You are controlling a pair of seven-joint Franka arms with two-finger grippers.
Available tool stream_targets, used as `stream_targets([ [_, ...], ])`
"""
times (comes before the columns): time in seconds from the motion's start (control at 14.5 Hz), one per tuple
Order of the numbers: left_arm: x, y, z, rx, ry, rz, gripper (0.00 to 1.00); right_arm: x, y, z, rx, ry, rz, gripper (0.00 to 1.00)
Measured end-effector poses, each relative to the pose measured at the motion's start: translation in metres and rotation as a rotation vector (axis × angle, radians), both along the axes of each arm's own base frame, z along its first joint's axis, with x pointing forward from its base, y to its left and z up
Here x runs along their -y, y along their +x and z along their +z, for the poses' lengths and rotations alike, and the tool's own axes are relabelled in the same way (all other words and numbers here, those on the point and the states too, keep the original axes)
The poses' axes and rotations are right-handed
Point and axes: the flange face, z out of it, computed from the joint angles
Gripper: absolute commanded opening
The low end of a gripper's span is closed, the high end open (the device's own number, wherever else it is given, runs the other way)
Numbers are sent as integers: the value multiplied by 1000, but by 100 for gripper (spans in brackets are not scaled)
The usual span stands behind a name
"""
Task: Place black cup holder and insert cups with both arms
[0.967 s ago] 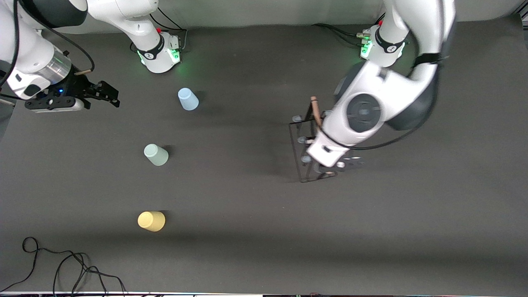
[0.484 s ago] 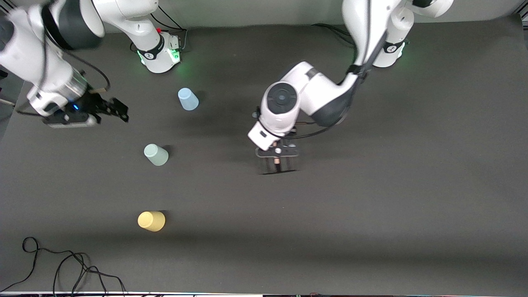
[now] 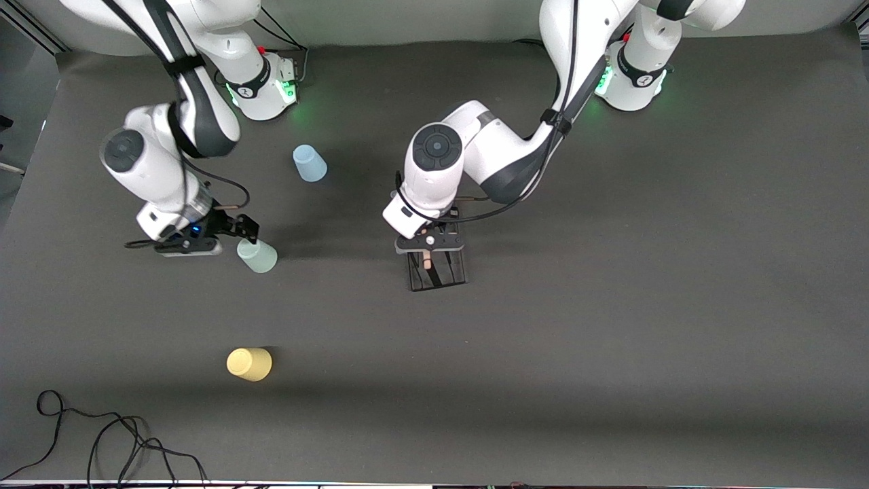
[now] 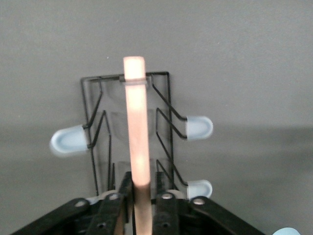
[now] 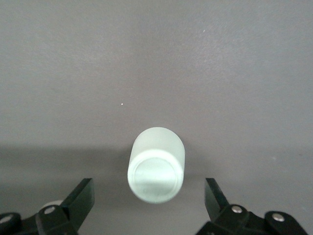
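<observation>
I see dark grey mat (image 3: pixel 611 339). Left gripper (image 3: pixel 430 243) clamps black cup holder (image 3: pixel 438 270) handle; right gripper (image 3: pixel 246 229) spread wide over mint cup (image 3: pixel 257 256).

The left gripper (image 3: pixel 429 245) carries the black rack (image 3: pixel 438 270) toward mid-tabletop; the right gripper (image 3: pixel 234 229) now hangs open over the mint cup (image 3: pixel 256 256).

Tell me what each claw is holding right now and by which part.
The left claw grips the black cup holder by its wooden rod handle. The right claw holds nothing, open above the mint green cup.
</observation>
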Motion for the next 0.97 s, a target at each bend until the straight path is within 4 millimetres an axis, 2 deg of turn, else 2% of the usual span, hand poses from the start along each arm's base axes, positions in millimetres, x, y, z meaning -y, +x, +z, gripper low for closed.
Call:
stream_targets([
  [0.14, 4, -2, 4, 15, 0, 5, 100, 0, 0, -23, 7, -4, 0, 100],
  [0.28, 0, 7, 14, 31, -2, 33, 100, 1, -5, -42, 4, -7, 0, 100],
  [0.35, -10, 18, 23, 37, 2, 54, 100, 1, -7, -49, -3, -8, 0, 100],
  [0.41, -27, 33, 37, 39, 5, 84, 100, 2, -8, -54, -10, -10, 0, 90],
  [0.48, -50, 50, 56, 38, 10, 118, 100, 2, -9, -56, -14, -10, 0, 54],
  [0.55, -77, 66, 78, 33, 20, 146, 100, 2, -9, -57, -15, -11, 0, 27],
  [0.62, -106, 77, 101, 26, 36, 151, 100, 2, -9, -57, -14, -11, 0, 15],
  [0.76, -166, 90, 143, -5, 77, 87, 100, 1, -7, -53, -9, -10, 0, 3],
  [0.83, -197, 94, 162, -24, 95, 47, 100, 1, -6, -50, -7, -9, 0, 0],
  [0.97, -269, 100, 197, -67, 122, -27, 100, 0, 2, -28, -7, -6, 1, 0],
])
